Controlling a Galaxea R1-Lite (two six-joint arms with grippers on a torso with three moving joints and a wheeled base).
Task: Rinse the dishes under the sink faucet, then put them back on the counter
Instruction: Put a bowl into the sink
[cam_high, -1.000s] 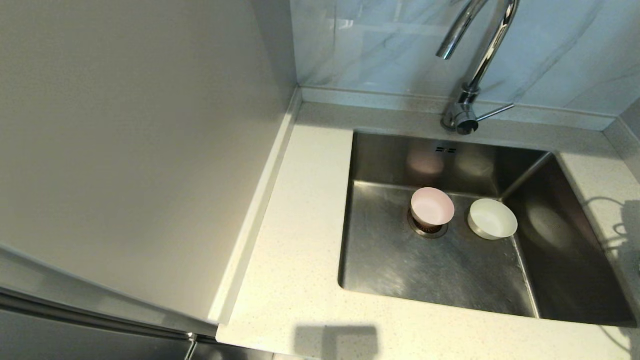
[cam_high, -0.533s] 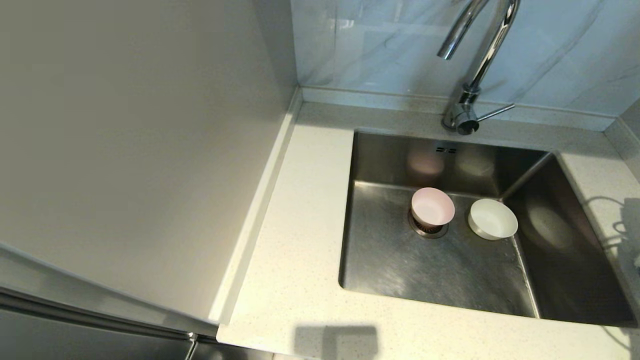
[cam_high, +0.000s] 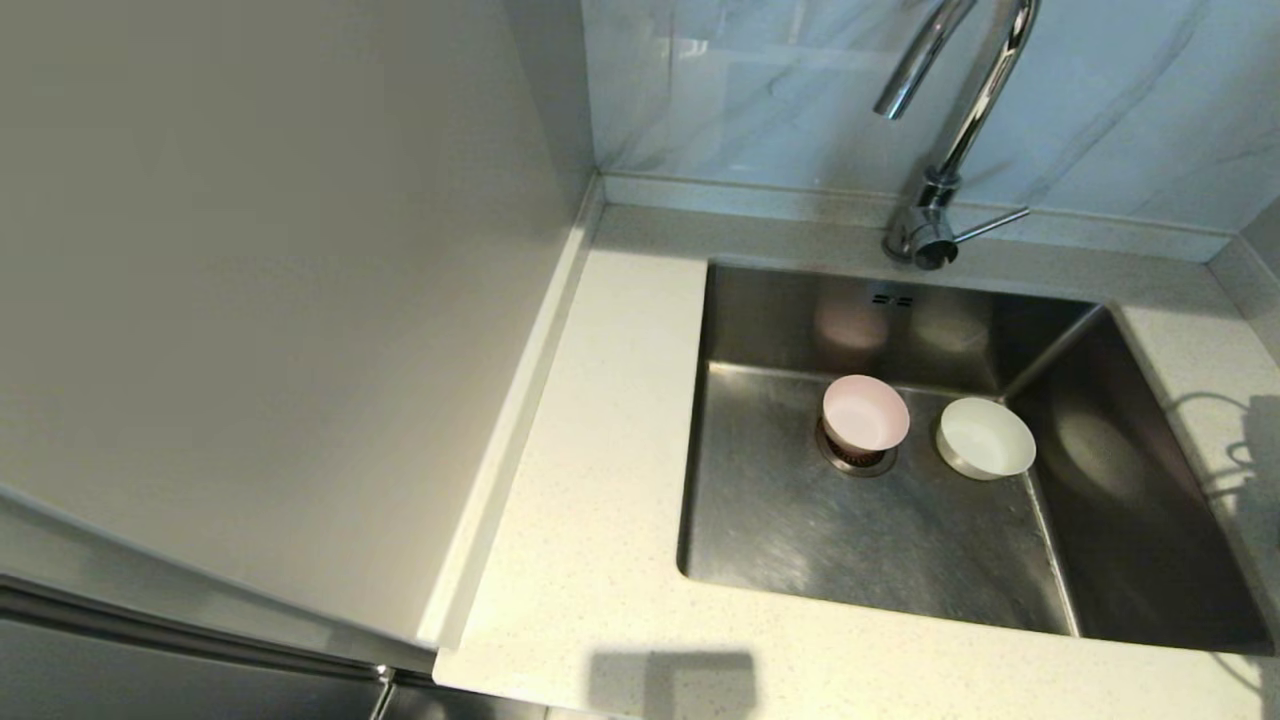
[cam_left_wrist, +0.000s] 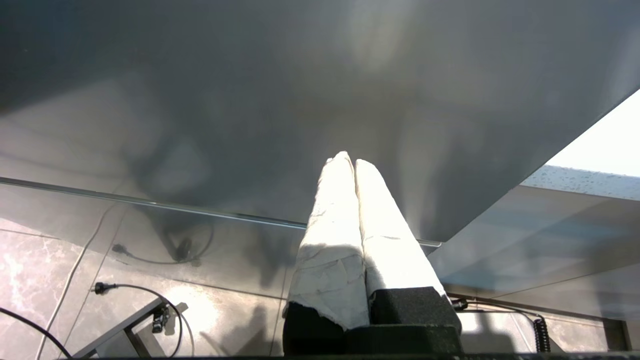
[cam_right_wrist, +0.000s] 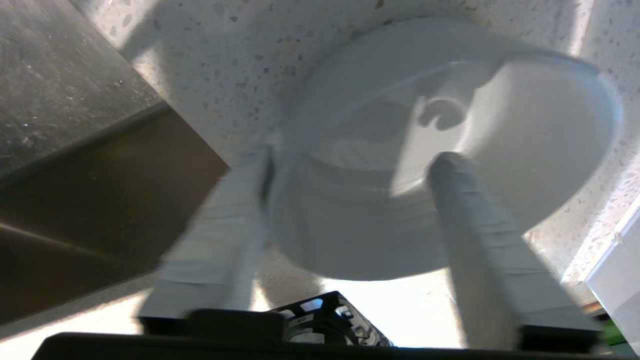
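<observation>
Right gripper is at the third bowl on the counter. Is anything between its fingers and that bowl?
Nothing visible. In the right wrist view the right gripper straddles the grey-white bowl on the counter, one finger outside the wall, the other inside. Whether they press it is unclear.

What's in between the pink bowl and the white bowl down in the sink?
Nothing: in the head view, only bare steel sink floor lies between the pink bowl and the white bowl; they sit apart.
</observation>
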